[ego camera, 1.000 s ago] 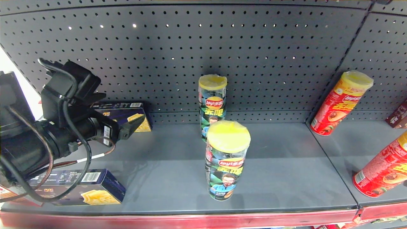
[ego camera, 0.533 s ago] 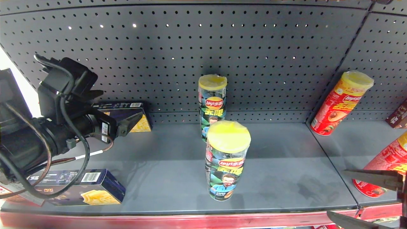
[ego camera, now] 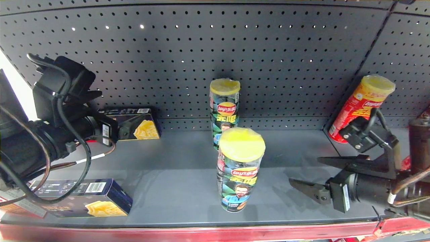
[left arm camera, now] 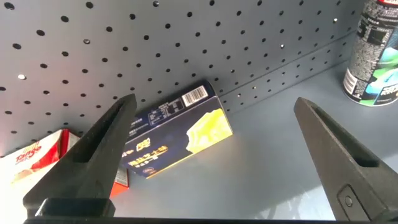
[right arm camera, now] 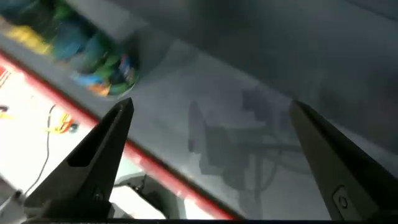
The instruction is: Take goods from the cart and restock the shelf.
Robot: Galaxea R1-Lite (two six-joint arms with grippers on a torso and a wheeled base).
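Two green chip cans with yellow lids stand mid-shelf, the front can [ego camera: 240, 169] right before the back can [ego camera: 224, 111]. A dark blue box [ego camera: 144, 126] lies at the back left, and another blue box [ego camera: 84, 198] lies at the front left. My left gripper [ego camera: 127, 125] hangs open just in front of the back box [left arm camera: 180, 130], holding nothing; the left wrist view [left arm camera: 214, 106] also shows a green can [left arm camera: 376, 56] off to one side. My right gripper [ego camera: 304, 170] is open and empty above the shelf's right end, right of the front can [right arm camera: 93, 62]; its own view [right arm camera: 211, 107] looks down on the shelf.
The grey shelf board [ego camera: 174, 174] has a red front edge [ego camera: 201, 233] and a pegboard back [ego camera: 201, 50]. Red chip cans [ego camera: 364, 101] stand in the neighbouring bay to the right. A red packet [left arm camera: 37, 158] lies beside the back box.
My left arm has barely moved and is still just in front of the back box. My right arm has come in from the lower right and now reaches over the shelf's right end.
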